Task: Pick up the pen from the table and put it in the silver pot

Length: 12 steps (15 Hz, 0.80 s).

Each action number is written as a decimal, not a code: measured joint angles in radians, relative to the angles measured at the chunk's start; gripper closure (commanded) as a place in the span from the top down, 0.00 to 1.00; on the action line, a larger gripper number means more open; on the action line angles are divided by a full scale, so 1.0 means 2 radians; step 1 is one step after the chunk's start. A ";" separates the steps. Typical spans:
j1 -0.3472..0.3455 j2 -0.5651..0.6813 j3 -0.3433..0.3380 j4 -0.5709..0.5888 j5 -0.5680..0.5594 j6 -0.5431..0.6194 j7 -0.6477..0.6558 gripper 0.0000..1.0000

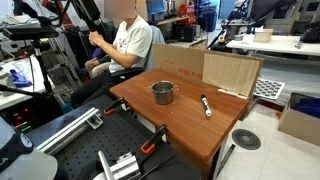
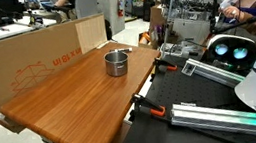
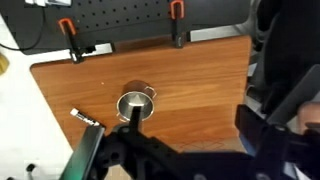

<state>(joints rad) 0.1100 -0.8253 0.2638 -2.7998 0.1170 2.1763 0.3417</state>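
The pen lies flat on the table, just right of centre in an exterior view. It is near the silver pot but clear of it, with bare wood between them. The pot stands upright to the pen's left.

The wrist view puts the pen at lower left, its pale end pointing up and left. Its dark end slips behind one of the gripper's fingers, and the pot sits mid-frame just beside that.

In an exterior view the pot shows at upper centre, with the pen partly hidden behind it.

The gripper appears in the wrist view, dark across the bottom of the frame. Its fingers are spread wide with nothing between them, and they touch neither pen nor pot.

Two orange clamps bite the table edge along the top of that frame. In an exterior view a cardboard sheet stands along the table's back edge. A seated person is at upper left.
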 measured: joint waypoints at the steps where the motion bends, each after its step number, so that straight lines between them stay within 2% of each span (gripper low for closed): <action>1: -0.005 0.002 -0.002 0.000 -0.012 0.000 -0.011 1.00; 6: -0.027 0.038 -0.027 0.016 -0.071 0.001 -0.081 1.00; 12: -0.061 0.123 -0.057 0.073 -0.156 -0.011 -0.141 1.00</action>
<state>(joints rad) -0.0123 -0.5784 0.1490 -2.6531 -0.1946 2.1543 0.0605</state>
